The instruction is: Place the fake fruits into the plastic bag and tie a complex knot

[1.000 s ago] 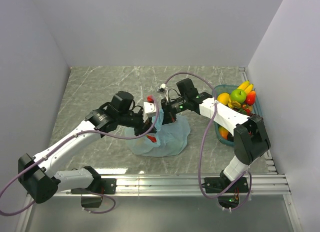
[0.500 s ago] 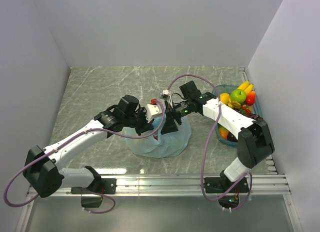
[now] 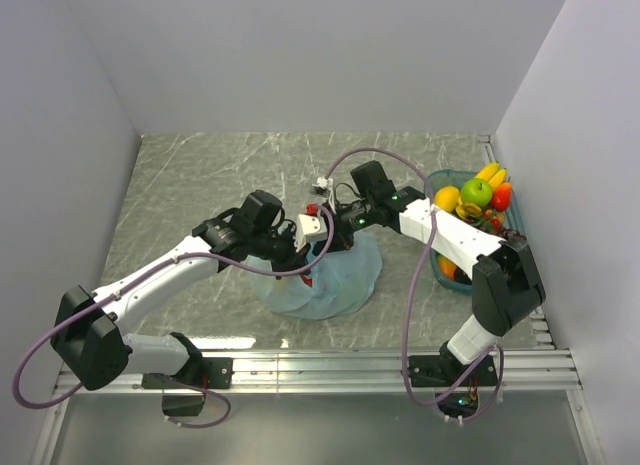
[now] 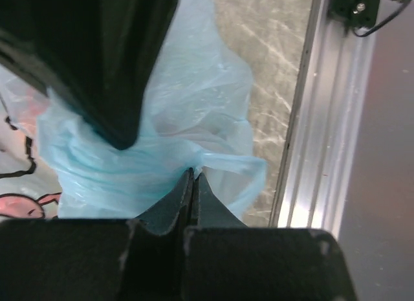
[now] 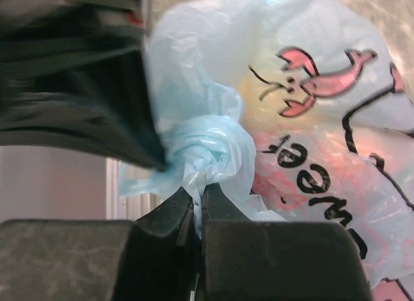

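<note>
The left gripper (image 4: 194, 179) and right gripper (image 5: 197, 196) each pinched tight the bunched top of the thin crinkly light-blue plastic bag (image 3: 342, 281)

Plastic bag (image 3: 338, 285) contents hidden; printed graphic (image 5: 323, 158) cut off right.

The only print I can find is on the bag (image 5: 362, 29). In my right wrist view a row of rounded black letters (image 5: 309, 175) runs across its side beneath pink fish-like figures (image 5: 323, 78) outlined in black, but the film is creased and the letters stand tilted and upside down, so I cannot read a word. In my left wrist view only a scrap of pink and black print (image 4: 22, 200) shows at the picture's edge, with nothing legible.
</note>
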`<state>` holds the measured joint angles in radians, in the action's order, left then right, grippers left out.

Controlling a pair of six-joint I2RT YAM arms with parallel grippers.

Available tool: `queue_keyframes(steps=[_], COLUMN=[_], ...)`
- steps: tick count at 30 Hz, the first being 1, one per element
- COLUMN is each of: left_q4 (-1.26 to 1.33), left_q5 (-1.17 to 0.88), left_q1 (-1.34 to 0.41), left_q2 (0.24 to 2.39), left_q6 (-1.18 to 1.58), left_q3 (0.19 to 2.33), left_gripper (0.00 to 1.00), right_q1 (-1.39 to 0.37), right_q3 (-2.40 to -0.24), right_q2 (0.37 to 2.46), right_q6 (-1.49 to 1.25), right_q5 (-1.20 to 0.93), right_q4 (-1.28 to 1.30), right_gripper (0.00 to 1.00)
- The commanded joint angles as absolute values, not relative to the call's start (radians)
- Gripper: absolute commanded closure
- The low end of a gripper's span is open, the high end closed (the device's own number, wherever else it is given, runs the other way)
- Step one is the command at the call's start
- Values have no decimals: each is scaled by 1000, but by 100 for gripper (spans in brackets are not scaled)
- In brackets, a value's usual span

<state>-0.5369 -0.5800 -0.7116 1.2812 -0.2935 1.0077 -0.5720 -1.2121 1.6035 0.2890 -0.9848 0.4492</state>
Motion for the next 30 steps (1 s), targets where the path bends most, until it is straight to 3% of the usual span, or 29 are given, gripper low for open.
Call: queue_keyframes(steps=[1, 13, 21, 25, 30], left_q4=[-566, -327, 95, 159, 209], left_q5=[-666, -189, -434, -652, -808], left_q1=[-721, -766, -678, -629, -607], left_q2=[1266, 1440, 1333, 1376, 1397], left_q6=[-252, 42, 267, 310, 420], left_q3=[1020, 904, 739, 776, 792], left_gripper=[100, 100, 100, 100, 100], right_q1=[-574, -549, -583, -688, -681], right_q3=[-1253, -1080, -700, -655, -719], right_q2=[1609, 1493, 1290, 1290, 1338], right_q6=[259, -216, -811, -951, -980], right_q5=[-933, -1025, -813, -649, -594], right_q4=[422, 143, -375, -561, -560], right_gripper=[100, 100, 100, 100, 100])
